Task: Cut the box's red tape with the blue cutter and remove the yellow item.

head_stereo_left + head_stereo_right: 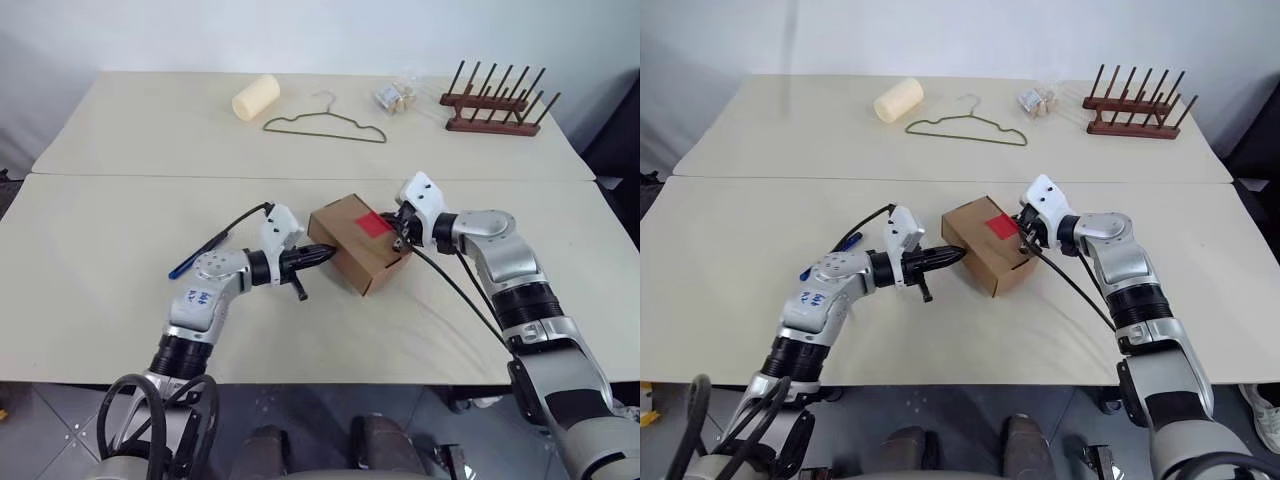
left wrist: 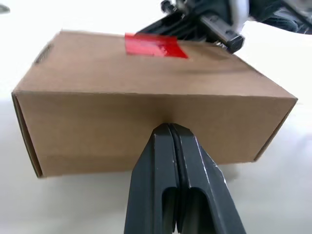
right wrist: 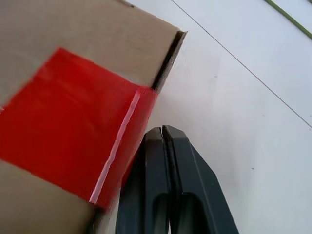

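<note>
The box [image 1: 357, 242] sits mid-table, hemmed on two sides: the left gripper [image 1: 326, 252], fingers pressed together, touches its long side from 9 o'clock, and the right gripper [image 1: 400, 238], also closed, sits against the opposite long side by the red tape [image 1: 374, 223] at 3 o'clock. The blue cutter [image 1: 200, 256] lies at 9 o'clock, past the left forearm. The table [image 1: 110, 225] is bare from 11 to 1 o'clock up to the seam. Well beyond stand the cream roll [image 1: 256, 97], wire hanger [image 1: 325, 122], clear packet [image 1: 397, 96] and wooden rack [image 1: 498, 104]. The near side at 6 o'clock is open.
</note>
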You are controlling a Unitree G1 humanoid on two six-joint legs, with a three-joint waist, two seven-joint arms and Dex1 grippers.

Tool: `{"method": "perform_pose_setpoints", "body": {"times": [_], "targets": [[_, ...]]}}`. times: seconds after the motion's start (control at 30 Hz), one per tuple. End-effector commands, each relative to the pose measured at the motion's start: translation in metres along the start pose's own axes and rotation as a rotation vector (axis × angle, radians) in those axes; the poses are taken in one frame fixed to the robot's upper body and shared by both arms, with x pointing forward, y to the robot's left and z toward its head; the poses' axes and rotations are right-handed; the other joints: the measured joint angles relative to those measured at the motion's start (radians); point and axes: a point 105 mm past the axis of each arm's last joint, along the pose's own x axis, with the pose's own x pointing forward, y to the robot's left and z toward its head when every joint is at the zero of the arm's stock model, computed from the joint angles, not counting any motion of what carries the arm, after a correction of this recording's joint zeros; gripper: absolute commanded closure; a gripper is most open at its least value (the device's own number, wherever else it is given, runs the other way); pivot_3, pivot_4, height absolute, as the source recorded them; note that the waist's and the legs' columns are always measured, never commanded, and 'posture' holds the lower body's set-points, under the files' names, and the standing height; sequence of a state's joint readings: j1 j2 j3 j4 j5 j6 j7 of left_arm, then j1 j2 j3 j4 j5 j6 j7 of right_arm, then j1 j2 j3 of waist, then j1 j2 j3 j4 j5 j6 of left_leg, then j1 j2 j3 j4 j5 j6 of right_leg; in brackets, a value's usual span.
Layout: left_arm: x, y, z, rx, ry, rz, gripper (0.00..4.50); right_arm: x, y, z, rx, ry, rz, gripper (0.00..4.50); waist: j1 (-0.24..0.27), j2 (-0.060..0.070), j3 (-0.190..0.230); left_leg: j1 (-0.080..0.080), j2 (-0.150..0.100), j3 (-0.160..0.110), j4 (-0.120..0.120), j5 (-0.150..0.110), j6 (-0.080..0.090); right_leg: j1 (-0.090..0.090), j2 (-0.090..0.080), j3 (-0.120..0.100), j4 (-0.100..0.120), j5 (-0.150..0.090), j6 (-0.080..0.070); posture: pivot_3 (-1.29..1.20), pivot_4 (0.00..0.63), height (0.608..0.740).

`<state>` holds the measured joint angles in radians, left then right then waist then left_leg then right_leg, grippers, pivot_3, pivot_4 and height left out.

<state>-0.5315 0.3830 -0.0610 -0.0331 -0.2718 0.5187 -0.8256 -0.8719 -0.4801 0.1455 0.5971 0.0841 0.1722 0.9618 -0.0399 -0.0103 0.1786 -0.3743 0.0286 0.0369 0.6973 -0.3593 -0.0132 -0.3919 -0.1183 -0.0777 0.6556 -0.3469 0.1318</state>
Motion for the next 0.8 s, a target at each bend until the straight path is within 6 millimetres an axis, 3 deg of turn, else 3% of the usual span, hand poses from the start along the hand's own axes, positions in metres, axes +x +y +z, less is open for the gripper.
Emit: {"method": "perform_pose_setpoints", "body": {"times": [0.03,0.1,0.2,0.53,0.8], "targets": [[-0.028,-0.005,0.011,0.003,-0.011,-0.018,4.5,-0.013,-0.009,0.015,0.021,-0.085,0.027,4.45,-0.007,0.0,0.0,0.0,0.001,0.0,0.0,0.0,0.0,0.0,0.0,0.0,0.0,0.0,0.0,0.0,0.15,0.74],[-0.037,-0.004,0.001,-0.018,0.025,-0.002,4.5,-0.014,-0.008,0.01,0.007,-0.074,0.044,4.45,-0.009,0.001,0.0,0.0,0.002,0.0,0.0,0.0,0.0,0.0,0.0,0.0,0.0,0.0,0.0,0.0,0.15,0.74],[-0.036,-0.002,-0.007,-0.022,0.045,0.029,4.5,-0.011,-0.005,0.006,-0.004,-0.067,0.056,4.45,-0.002,0.001,0.001,0.0,0.002,0.0,0.0,0.0,0.0,0.001,-0.001,0.0,-0.001,0.0,0.0,0.0,0.15,0.74],[0.021,-0.006,-0.011,-0.054,0.018,0.012,4.5,-0.003,0.008,-0.008,-0.021,-0.046,0.116,4.45,0.012,0.001,0.001,0.0,-0.001,0.0,0.001,0.0,0.0,0.001,-0.001,0.0,-0.001,0.001,0.0,0.0,0.15,0.74],[0.025,-0.029,-0.014,-0.069,0.047,-0.11,4.5,-0.018,0.009,-0.007,-0.031,-0.04,0.139,4.45,0.01,0.001,0.001,0.0,0.0,0.0,0.001,0.0,0.0,0.001,0.0,0.0,-0.001,0.001,0.0,0.0,0.15,0.74]]}}
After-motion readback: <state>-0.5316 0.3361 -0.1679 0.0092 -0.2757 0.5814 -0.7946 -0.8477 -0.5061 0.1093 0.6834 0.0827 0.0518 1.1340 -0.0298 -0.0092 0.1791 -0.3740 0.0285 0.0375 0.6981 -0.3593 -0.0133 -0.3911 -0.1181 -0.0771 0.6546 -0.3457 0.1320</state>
